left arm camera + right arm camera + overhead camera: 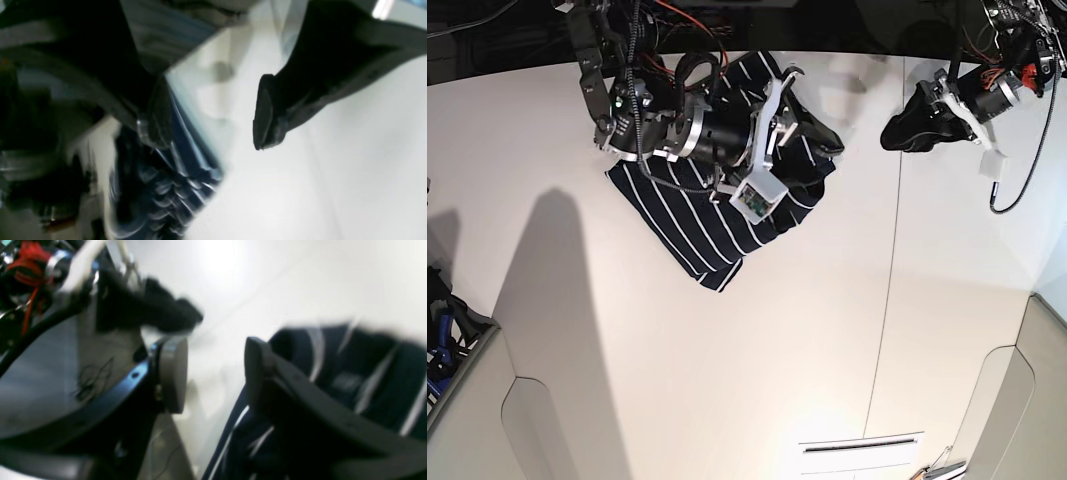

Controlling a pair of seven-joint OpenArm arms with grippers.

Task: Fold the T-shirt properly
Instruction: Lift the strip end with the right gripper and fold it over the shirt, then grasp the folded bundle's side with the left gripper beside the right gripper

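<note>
The T-shirt (717,225), dark navy with thin white stripes, lies folded into a compact bundle on the white table (727,380) at the back centre-left. My right gripper (812,115) hovers over the bundle's far right end. In the right wrist view it (215,373) stands open with only bare table in the gap, and striped cloth (350,373) lies beyond its right finger. My left gripper (905,130) hangs above bare table to the right of the shirt, apart from it. It (213,116) is open and holds nothing, and striped cloth (166,193) shows past its left finger.
A seam (892,300) runs down the table from back to front. A cable with a white plug (994,165) dangles off the arm at the back right. A white slotted plate (862,450) sits near the front edge. Dark clutter (442,330) lies beyond the left edge.
</note>
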